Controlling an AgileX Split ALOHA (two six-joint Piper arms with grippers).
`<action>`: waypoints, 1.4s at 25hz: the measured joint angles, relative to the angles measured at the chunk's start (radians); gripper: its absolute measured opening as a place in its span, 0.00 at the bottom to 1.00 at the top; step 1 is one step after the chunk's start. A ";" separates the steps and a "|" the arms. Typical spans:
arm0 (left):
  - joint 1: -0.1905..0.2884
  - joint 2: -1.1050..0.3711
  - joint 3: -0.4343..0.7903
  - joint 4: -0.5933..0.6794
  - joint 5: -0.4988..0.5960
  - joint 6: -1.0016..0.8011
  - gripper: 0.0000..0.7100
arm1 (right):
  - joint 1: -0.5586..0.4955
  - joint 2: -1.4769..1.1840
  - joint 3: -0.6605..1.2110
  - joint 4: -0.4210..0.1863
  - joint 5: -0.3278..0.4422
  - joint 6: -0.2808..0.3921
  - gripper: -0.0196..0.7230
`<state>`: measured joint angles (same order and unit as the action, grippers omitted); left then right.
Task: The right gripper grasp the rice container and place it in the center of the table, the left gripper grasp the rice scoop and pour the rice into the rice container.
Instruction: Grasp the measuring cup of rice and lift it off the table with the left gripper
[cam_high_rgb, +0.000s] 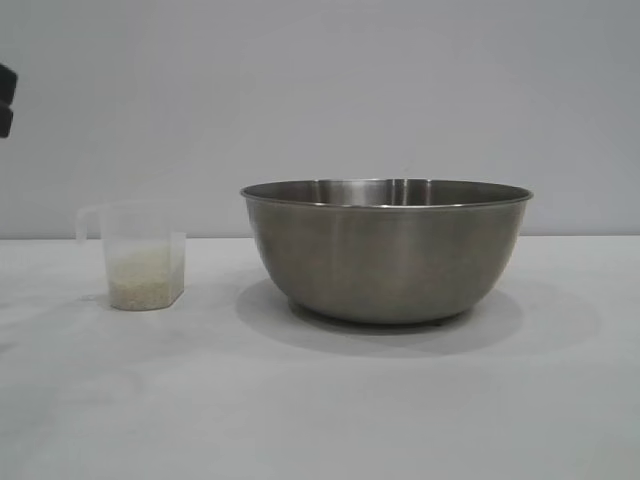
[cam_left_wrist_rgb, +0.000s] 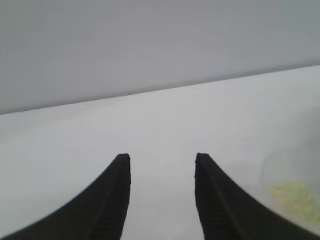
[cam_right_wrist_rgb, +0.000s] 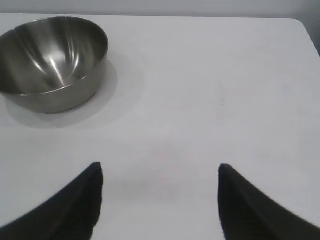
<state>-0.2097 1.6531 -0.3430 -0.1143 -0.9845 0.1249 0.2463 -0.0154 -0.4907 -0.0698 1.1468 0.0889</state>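
The rice container, a large steel bowl, stands on the white table slightly right of the middle. In the right wrist view the rice container is empty and lies well away from my right gripper, which is open over bare table. The rice scoop, a clear cup with a handle, stands upright to the bowl's left, with rice in its lower part. My left gripper is open and empty. The rice scoop shows just beside one of its fingers, not between them.
A black part of the left arm shows at the exterior view's far left edge, above table height. The table's far edge and a rounded corner appear in the right wrist view. A plain grey wall stands behind the table.
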 joint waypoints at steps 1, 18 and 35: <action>0.000 0.018 0.000 0.027 -0.010 0.000 0.38 | 0.000 0.000 0.000 0.000 0.000 0.000 0.64; 0.000 0.299 0.000 0.165 -0.152 0.001 0.38 | 0.000 0.000 0.000 0.000 0.000 0.000 0.64; 0.000 0.386 -0.120 0.184 -0.154 0.001 0.38 | 0.000 0.000 0.000 0.000 0.000 0.000 0.59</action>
<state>-0.2097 2.0390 -0.4634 0.0698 -1.1382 0.1256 0.2463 -0.0154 -0.4907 -0.0698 1.1468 0.0889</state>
